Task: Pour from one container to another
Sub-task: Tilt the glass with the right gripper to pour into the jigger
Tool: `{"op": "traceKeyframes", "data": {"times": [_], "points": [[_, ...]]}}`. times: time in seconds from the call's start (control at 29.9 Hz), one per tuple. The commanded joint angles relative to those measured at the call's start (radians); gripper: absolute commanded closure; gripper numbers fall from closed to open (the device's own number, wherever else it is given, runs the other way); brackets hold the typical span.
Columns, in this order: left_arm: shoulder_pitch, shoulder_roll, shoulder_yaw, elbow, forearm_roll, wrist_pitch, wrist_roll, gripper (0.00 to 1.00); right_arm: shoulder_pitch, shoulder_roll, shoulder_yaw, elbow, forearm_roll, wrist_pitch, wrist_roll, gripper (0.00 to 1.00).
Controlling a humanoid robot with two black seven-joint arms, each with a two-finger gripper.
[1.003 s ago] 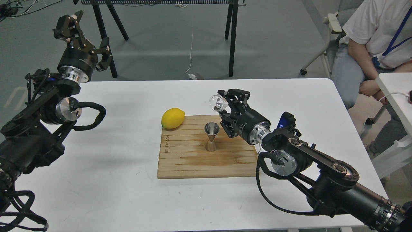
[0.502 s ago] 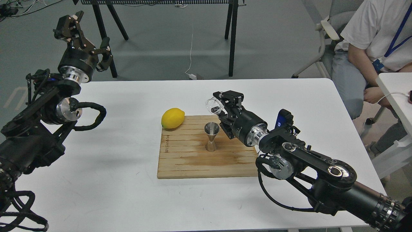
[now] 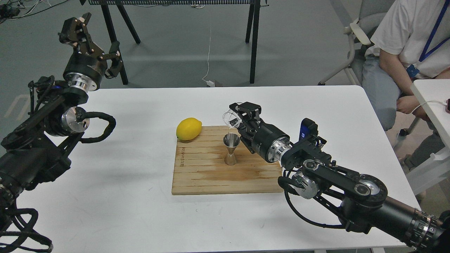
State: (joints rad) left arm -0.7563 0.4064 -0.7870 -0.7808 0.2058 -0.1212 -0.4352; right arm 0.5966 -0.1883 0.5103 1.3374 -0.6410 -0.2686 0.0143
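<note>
A small clear cup (image 3: 232, 118) is tipped on its side just above and slightly right of the steel jigger (image 3: 231, 149), with a thin clear stream running from its rim into the jigger's top cone. My right gripper (image 3: 239, 116) is shut on the cup. The jigger stands upright on the wooden board (image 3: 211, 175). Far off at the upper left, beyond the table's edge, my left gripper (image 3: 88, 37) is raised with its fingers spread and nothing between them.
A yellow lemon (image 3: 189, 128) lies at the board's far left corner. The board rests on a white table (image 3: 123, 196). A seated person (image 3: 407, 45) is beyond the table's right end, and black stand legs (image 3: 254, 42) rise behind it.
My right gripper has moved left and down with the cup, tipping it further over the jigger; liquid now streams out. The left arm has barely moved.
</note>
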Motion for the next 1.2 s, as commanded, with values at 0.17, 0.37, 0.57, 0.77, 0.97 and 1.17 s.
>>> {"op": "traceKeyframes", "data": {"times": [0.17,0.37,0.57,0.77,0.97,1.17], "points": [[0.005,-0.001,0.0,0.002,0.001,0.0,0.0,0.0,0.02,-0.016,-0.007,-0.006,-0.038,0.0,0.003,0.69],[0.002,-0.011,0.0,0.0,0.001,0.0,-0.013,0.0,0.022,-0.026,-0.009,-0.006,-0.045,0.003,0.001,0.68],[0.002,-0.009,0.002,0.0,0.0,0.0,-0.011,0.0,0.025,-0.033,-0.012,-0.006,-0.048,0.005,0.003,0.68],[0.002,-0.011,0.002,0.0,0.0,0.0,-0.011,0.0,0.04,-0.053,-0.055,0.0,-0.048,0.005,0.006,0.68],[0.002,-0.011,0.002,0.0,0.001,0.0,-0.011,0.0,0.043,-0.053,-0.059,0.0,-0.084,0.005,0.006,0.68],[0.002,-0.011,0.0,0.0,0.0,0.0,-0.011,0.0,0.043,-0.054,-0.061,0.0,-0.128,0.005,0.007,0.68]]}}
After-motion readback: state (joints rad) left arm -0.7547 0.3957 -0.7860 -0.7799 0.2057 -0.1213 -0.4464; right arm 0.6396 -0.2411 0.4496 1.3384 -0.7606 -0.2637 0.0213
